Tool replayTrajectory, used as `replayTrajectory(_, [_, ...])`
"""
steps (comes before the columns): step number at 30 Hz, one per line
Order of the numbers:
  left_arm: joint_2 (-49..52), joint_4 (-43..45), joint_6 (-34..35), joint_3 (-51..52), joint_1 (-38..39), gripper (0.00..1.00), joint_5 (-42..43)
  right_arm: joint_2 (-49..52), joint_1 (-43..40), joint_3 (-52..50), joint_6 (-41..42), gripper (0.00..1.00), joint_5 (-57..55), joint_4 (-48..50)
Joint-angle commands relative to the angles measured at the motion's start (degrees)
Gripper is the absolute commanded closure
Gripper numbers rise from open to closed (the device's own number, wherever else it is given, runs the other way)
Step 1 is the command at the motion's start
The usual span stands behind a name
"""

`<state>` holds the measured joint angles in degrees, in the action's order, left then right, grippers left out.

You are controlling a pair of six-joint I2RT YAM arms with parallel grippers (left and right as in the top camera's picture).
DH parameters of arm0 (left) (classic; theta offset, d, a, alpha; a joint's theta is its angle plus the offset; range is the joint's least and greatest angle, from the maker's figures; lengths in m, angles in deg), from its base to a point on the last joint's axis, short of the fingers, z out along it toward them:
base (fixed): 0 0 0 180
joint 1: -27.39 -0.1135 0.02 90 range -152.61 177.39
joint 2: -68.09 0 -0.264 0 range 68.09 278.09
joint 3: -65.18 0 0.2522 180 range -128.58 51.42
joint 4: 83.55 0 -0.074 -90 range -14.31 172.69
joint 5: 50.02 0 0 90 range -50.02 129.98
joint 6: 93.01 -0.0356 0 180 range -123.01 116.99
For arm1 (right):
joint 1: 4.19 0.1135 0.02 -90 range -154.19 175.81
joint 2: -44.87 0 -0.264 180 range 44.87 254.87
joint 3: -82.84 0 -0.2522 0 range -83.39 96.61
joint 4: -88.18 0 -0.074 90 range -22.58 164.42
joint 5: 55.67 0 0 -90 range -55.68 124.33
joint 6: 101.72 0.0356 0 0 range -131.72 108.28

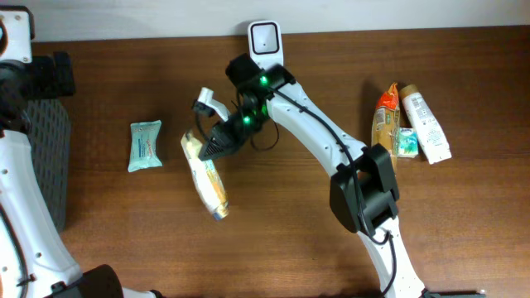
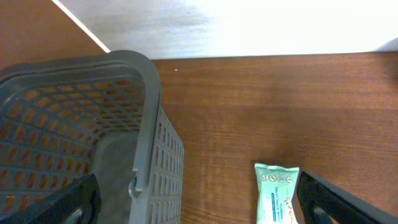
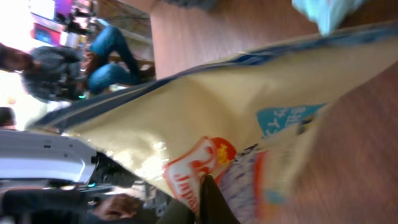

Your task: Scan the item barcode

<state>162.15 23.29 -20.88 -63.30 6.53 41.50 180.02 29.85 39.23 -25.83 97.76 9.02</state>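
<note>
Pinching the top end of the yellow snack bag (image 1: 209, 178) with the right tool (image 1: 214, 147), jaws clenched tight on the wrapper. Slanting across the middle of the bench (image 1: 315, 248), that bag, its lower end pointing toward the front edge; being unclear from above whether touching the wood or not. Filling the right wrist view with its printed face, a dark finger (image 3: 211, 199) pressing against it near the bottom. Standing at the back edge, just behind the right arm, a white scanner (image 1: 263, 37). Lying flat just left of the bag and apart from it, a teal packet (image 1: 145, 145). Sitting bunched together well off to the right, an orange pouch (image 1: 385, 116), a white tube (image 1: 424, 124) and a small green packet (image 1: 406, 142). Hovering beside the grey basket (image 2: 146, 118) at the left side, the left tool (image 2: 202, 202), spread wide and gripping nothing, the teal packet showing between its fingers.
</note>
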Motion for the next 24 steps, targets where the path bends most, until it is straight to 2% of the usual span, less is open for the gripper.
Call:
replayTrajectory(1, [-0.66, 0.04, -0.66, -0.61, -0.09, 0.01, 0.24, 0.17, -2.38, -13.42, 6.05, 0.96, 3.13, 10.88])
replayTrajectory(6, [-0.66, 0.04, -0.66, -0.61, -0.09, 0.01, 0.24, 0.17, -10.51, -16.11, 6.10, 0.96, -11.15, 8.61])
replayTrajectory(7, [-0.66, 0.04, -0.66, -0.61, -0.09, 0.01, 0.24, 0.11, -10.45, -15.67, 6.12, 0.88, -16.26, 7.04])
replayTrajectory(8, [-0.66, 0.04, -0.68, -0.61, -0.09, 0.01, 0.24, -0.09, -9.01, -13.11, 7.37, 0.75, -23.50, 2.82])
replayTrajectory(9, [-0.66, 0.04, -0.68, -0.61, -0.09, 0.01, 0.24, -0.52, -7.48, -11.15, 7.78, 0.69, -27.39, 0.48])
replayTrajectory(10, [-0.66, 0.04, -0.66, -0.61, -0.09, 0.01, 0.24, -1.27, -4.68, -8.26, 10.95, 0.61, -33.27, -1.46])
replayTrajectory(12, [-0.66, 0.04, -0.66, -0.61, -0.09, 0.01, 0.24, -2.16, 3.82, -3.52, 25.09, 0.43, -45.92, -2.05])
replayTrajectory(13, [-0.66, 0.04, -0.66, -0.61, -0.09, 0.01, 0.24, -1.95, 7.32, -3.48, 32.92, 0.25, -52.02, -1.73])
replayTrajectory(14, [-0.66, 0.04, -0.66, -0.61, -0.09, 0.01, 0.24, -0.68, 11.23, -3.52, 42.32, 0.02, -60.11, -1.46])
replayTrajectory(16, [-0.66, 0.04, -0.66, -0.61, -0.09, 0.01, 0.24, 1.77, 16.65, -3.58, 48.11, 0.01, -70.25, -0.44])
replayTrajectory(17, [-0.66, 0.04, -0.66, -0.61, -0.09, 0.01, 0.24, 2.67, 18.03, -3.58, 48.15, 0.01, -73.33, -0.37])
replayTrajectory(21, [-0.66, 0.04, -0.68, -0.61, -0.09, 0.01, 0.24, 7.67, 18.16, -3.58, 54.07, 0.01, -77.18, -6.08])
replayTrajectory(23, [-0.66, 0.04, -0.66, -0.61, -0.09, 0.01, 0.24, 7.67, 18.01, -3.56, 53.40, 0.94, -77.18, -6.60])
replayTrajectory(24, [-0.66, 0.04, -0.66, -0.61, -0.09, 0.01, 0.24, 7.67, 18.01, -3.56, 53.40, 0.96, -77.18, -6.75])
